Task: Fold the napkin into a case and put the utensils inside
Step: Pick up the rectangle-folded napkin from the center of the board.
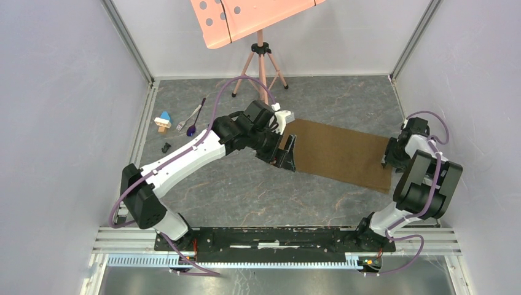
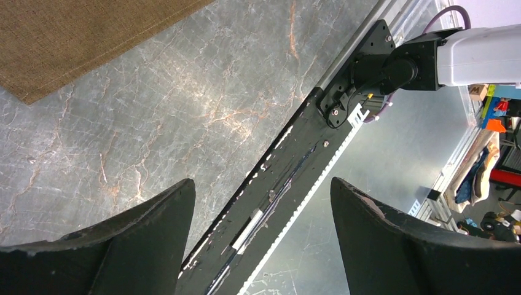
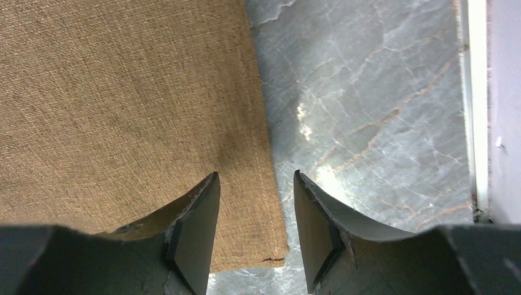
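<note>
The olive-brown napkin [image 1: 338,150] lies flat on the grey table as a long rectangle, right of centre. My left gripper [image 1: 287,153] hangs at its left end, jaws wide open with nothing between them [image 2: 261,184]; only a corner of the napkin [image 2: 74,37] shows in that wrist view. My right gripper [image 1: 388,161] is at the napkin's right end. Its open jaws [image 3: 255,175] straddle the napkin's [image 3: 123,92] edge close to a corner. The silver fork [image 1: 189,117] and the purple-bowled spoon [image 1: 195,120] lie together at the far left.
A small blue, white and tan toy block [image 1: 163,121] and a tiny black piece [image 1: 166,147] lie by the left wall near the utensils. A pink perforated board [image 1: 246,18] on a tripod [image 1: 263,61] stands at the back. Walls close in both sides.
</note>
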